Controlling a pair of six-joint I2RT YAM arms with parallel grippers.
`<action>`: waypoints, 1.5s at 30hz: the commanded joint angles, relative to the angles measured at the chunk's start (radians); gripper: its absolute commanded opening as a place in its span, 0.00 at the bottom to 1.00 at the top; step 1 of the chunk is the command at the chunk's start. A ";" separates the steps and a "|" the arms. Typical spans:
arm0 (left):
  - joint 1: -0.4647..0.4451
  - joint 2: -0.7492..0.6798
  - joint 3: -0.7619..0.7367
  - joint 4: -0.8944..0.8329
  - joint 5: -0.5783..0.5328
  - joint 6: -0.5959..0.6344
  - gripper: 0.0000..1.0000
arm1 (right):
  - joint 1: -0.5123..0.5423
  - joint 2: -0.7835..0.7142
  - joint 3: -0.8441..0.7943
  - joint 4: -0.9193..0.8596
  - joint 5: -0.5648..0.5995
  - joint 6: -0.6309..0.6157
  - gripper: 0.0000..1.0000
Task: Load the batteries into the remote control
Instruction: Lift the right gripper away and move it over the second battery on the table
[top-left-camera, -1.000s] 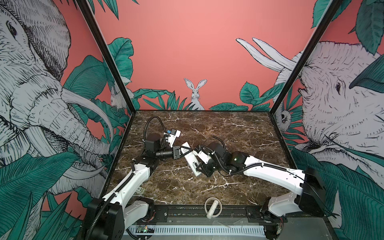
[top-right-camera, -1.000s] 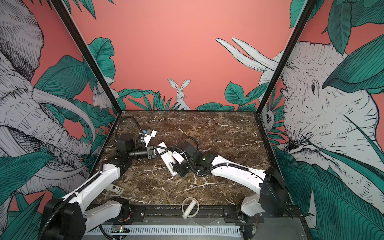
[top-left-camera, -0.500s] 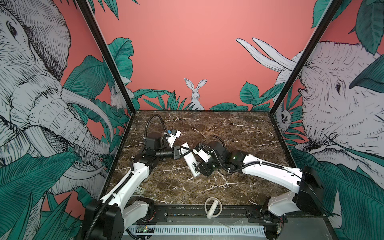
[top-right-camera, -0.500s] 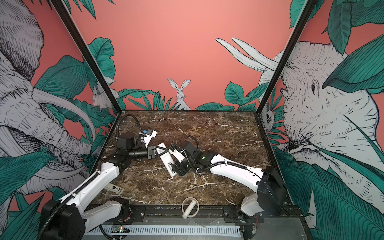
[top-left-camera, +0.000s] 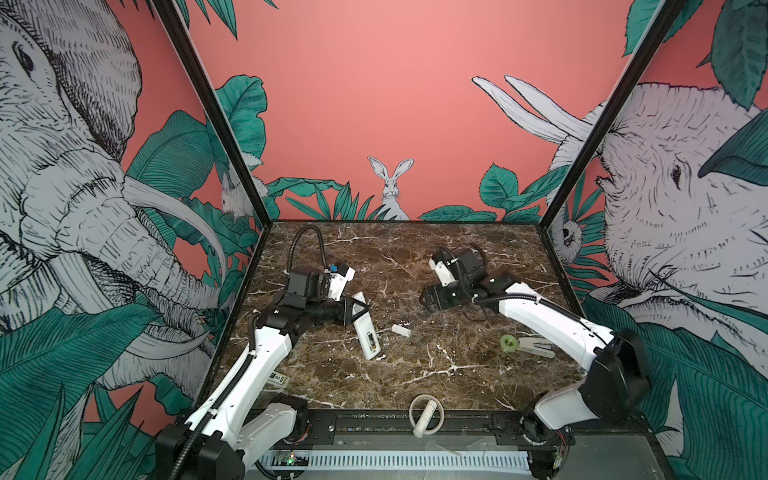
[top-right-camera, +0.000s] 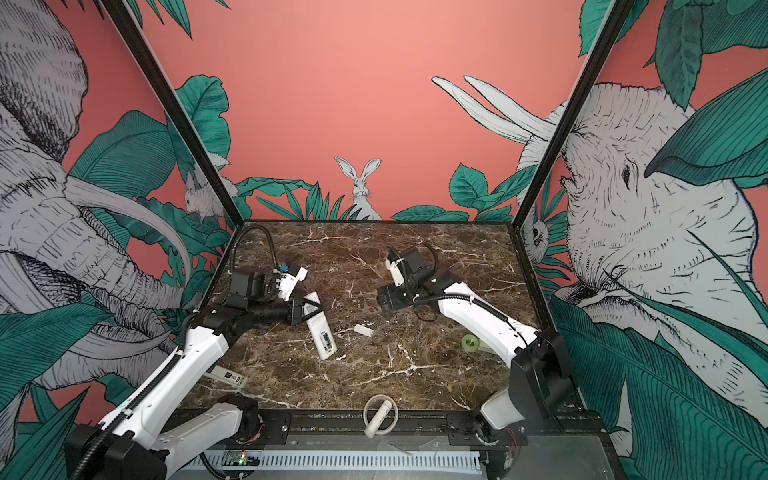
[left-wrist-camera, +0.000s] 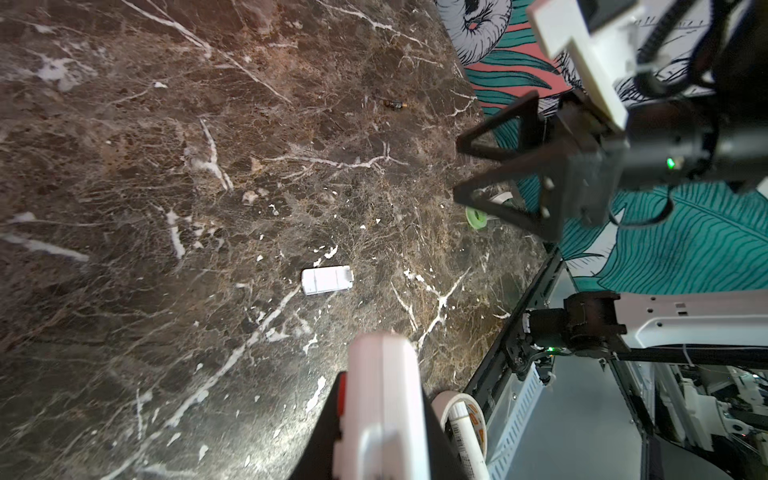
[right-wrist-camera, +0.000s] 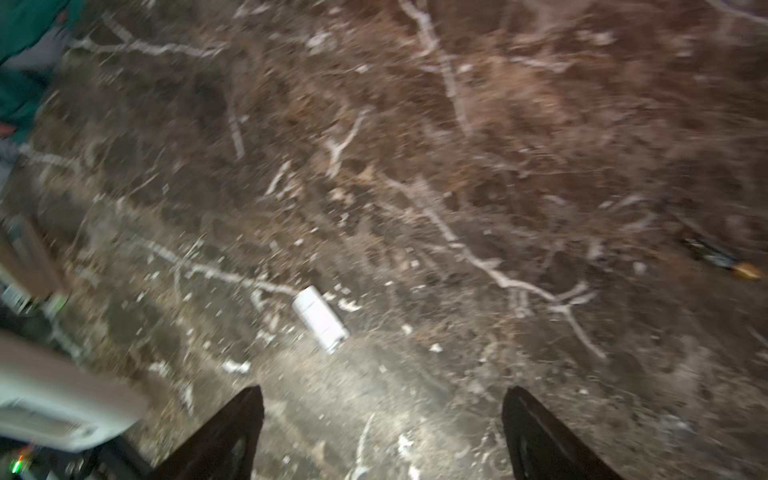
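As it sits uncovered, the remote control (top-left-camera: 360, 321) holds a battery (top-left-camera: 371, 340).

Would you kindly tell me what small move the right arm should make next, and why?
Probably carry the right gripper over to the loose battery on the table and lower around it: its jaws stand open and empty, while the left gripper holds the remote control with its back compartment uncovered.
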 joint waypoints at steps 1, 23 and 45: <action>-0.006 -0.045 -0.007 -0.054 -0.024 0.043 0.00 | -0.078 0.067 0.044 -0.082 0.066 0.105 0.92; -0.281 -0.115 0.023 -0.137 -0.229 0.107 0.00 | -0.230 0.512 0.479 -0.396 0.249 0.928 0.83; -0.400 -0.159 0.034 -0.159 -0.299 0.119 0.00 | -0.350 0.592 0.422 -0.185 0.144 1.200 0.63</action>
